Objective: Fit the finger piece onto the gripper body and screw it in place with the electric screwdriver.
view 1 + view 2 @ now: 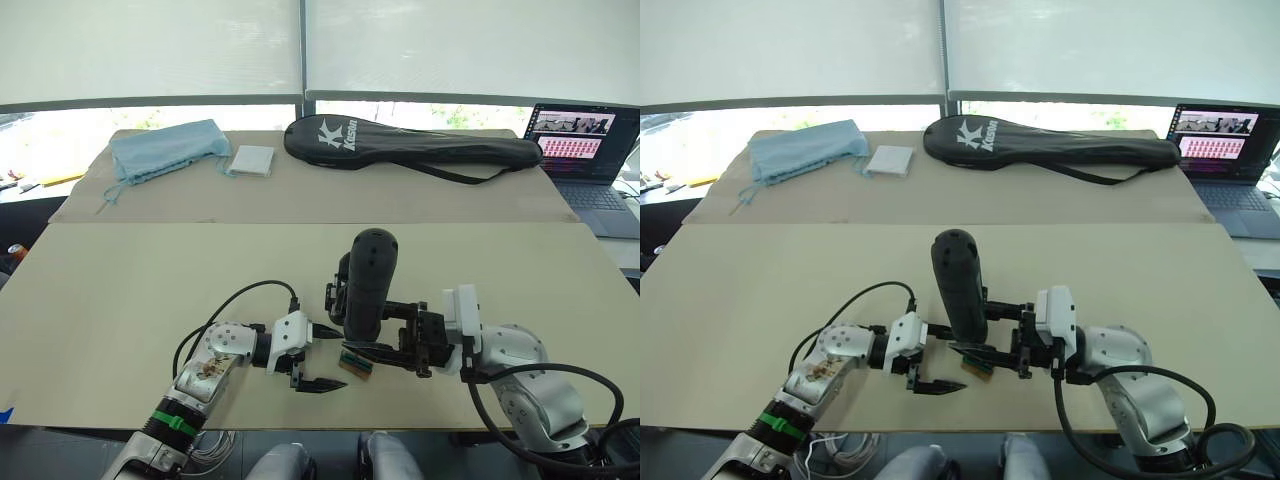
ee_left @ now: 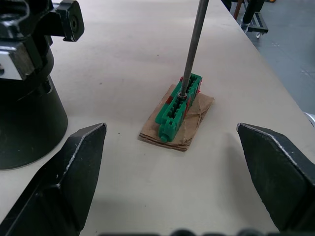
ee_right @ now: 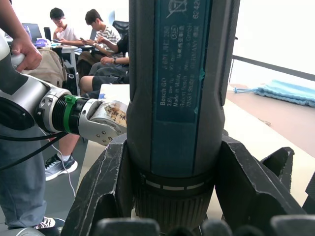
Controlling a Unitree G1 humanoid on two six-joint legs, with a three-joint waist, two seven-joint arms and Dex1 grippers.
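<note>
The electric screwdriver point(image 1: 368, 278) stands upright near the table's front edge, with my right gripper point(image 1: 385, 335) shut around its lower barrel point(image 3: 177, 98). Its thin metal bit point(image 2: 194, 44) points down into a green bit holder point(image 2: 178, 105) lying on a scrap of cardboard point(image 2: 197, 110). My left gripper point(image 1: 340, 357) is open, its fingers point(image 2: 74, 167) spread to either side of that holder without touching it. The gripper body point(image 2: 24, 103), a black block on a round base, stands just behind the screwdriver and is partly hidden by it point(image 1: 333, 293). The finger piece is hidden.
At the back of the table lie a long black racket bag point(image 1: 400, 145), a blue cloth point(image 1: 165, 148) and a white pad point(image 1: 250, 160). A laptop point(image 1: 580, 150) sits at the far right. A person's hand point(image 3: 22, 49) and seated people point(image 3: 93, 39) show beyond the table.
</note>
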